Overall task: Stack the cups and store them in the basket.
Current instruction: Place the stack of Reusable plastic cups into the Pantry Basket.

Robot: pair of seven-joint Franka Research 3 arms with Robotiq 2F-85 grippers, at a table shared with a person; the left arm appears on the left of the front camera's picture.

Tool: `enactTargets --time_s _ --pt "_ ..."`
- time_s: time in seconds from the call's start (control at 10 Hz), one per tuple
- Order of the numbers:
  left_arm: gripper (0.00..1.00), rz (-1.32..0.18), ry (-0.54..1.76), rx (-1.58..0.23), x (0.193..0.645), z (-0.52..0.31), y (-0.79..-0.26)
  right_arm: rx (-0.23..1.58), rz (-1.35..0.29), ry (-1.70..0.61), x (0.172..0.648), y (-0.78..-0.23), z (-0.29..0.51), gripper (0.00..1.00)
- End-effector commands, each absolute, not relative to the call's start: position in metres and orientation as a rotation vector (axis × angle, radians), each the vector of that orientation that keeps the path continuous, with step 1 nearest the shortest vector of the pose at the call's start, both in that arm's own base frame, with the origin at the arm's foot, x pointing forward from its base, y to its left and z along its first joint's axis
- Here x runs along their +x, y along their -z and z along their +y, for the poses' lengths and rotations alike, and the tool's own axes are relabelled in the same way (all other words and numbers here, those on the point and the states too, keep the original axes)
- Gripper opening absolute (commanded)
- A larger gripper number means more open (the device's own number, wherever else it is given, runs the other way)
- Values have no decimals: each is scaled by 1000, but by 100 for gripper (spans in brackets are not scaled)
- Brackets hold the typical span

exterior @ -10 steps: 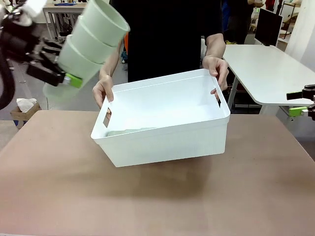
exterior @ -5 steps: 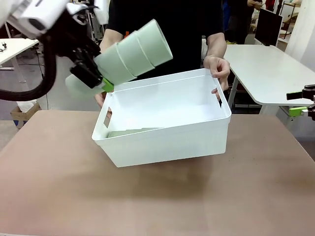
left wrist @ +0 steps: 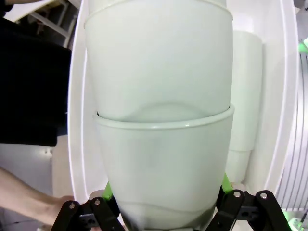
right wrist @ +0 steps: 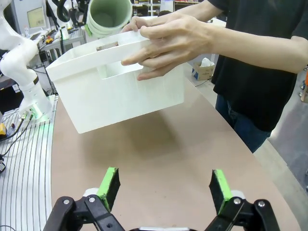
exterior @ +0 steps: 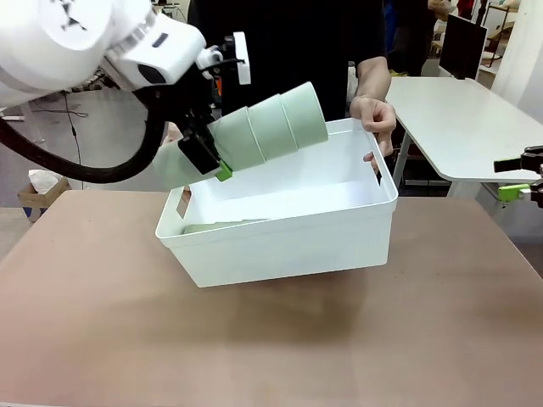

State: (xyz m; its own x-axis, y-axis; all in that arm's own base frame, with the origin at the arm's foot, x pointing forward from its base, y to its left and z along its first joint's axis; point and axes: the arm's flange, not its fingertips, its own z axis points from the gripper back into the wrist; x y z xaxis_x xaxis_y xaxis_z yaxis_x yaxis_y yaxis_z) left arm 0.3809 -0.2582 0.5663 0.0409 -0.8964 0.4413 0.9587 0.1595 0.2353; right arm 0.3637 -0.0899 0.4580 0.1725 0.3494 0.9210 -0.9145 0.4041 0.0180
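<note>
- Three nested cups (exterior: 263, 136) show in the stack that the left gripper (exterior: 208, 157) clamps near its base; the stack is tilted with the open mouth toward the basket (exterior: 280, 246) and hangs over the basket's left end.
- Fingers (left wrist: 107, 191) of that gripper press on both sides of the lowest cup's narrow foot (green pads just visible in the wrist view).
- Pale green shapes lie on the basket floor, probably another stack of cups (exterior: 225, 226), though the wall hides most of it.
- Both of the person's hands (exterior: 373, 119) hold the basket's short ends, tipped up off the bench (exterior: 271, 339).
- Right gripper (right wrist: 163, 190) hovers over the bench at the far right, fingers spread wide and empty.
- Thin matte plastic looks light, stiff and a little slippery; the stepped band under each rim would give a surer hold than the tapered foot.
</note>
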Motion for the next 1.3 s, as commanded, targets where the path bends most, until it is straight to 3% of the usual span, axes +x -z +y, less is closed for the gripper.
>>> enactTargets --time_s 0.0,1.2 --pt "87 -545 1410 -120 396 -267 -565 681 -1032 -1005 366 -460 -90 100" --pt "87 -462 1442 -105 461 -325 -472 681 -1032 -1005 366 -460 -90 100"
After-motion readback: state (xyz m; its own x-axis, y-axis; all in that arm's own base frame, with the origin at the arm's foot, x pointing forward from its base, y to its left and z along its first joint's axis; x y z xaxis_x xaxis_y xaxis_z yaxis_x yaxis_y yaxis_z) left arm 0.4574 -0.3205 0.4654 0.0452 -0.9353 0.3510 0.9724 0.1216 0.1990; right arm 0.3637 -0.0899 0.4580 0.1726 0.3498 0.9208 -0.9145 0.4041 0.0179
